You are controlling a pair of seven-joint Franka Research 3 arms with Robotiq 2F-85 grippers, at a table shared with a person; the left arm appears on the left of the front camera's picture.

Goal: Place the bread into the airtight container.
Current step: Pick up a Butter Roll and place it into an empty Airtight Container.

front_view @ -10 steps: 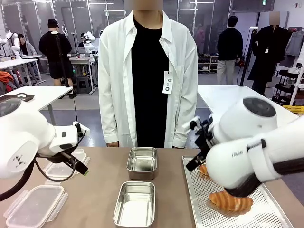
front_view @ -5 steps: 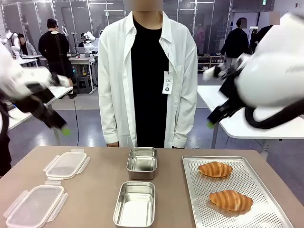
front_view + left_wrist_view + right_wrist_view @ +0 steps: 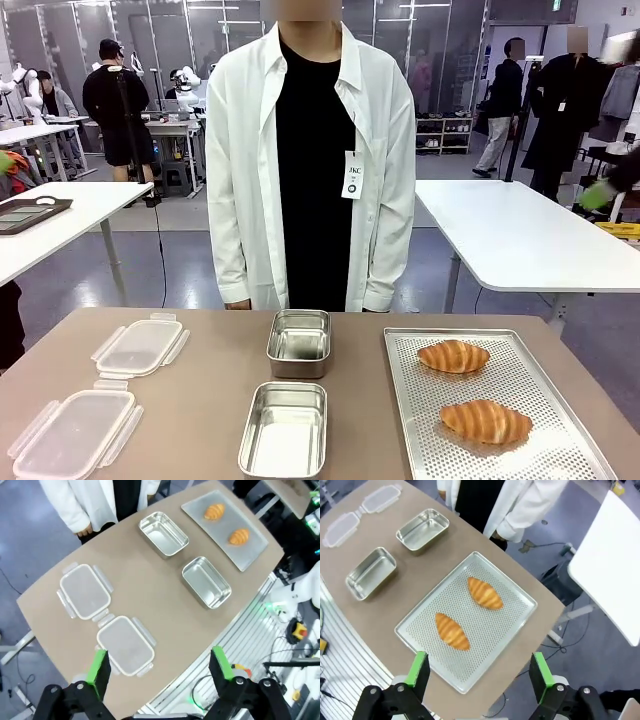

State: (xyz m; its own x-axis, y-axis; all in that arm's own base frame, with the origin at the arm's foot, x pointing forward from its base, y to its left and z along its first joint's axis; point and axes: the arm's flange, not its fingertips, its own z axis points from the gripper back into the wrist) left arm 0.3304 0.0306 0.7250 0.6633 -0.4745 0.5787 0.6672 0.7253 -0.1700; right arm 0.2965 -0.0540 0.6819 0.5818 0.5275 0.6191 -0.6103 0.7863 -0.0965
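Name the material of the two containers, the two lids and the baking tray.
Far container and near container: likely stainless steel, brushed, shiny, walls reflecting light. Far lid and near lid: apparently translucent plastic; the table shows through, with clip flaps. Tray: pale matte metal, perhaps aluminium, perforated all over.

The brown table [image 3: 210,400] bears two steel containers [image 3: 299,345], two clear lids [image 3: 140,346] and a perforated tray [image 3: 562,400].

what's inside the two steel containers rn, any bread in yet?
Nothing: the near container and far container show bare metal floors. The far bread and near bread lie on the perforated tray. The wrist views look down from above, so no floor is covered.
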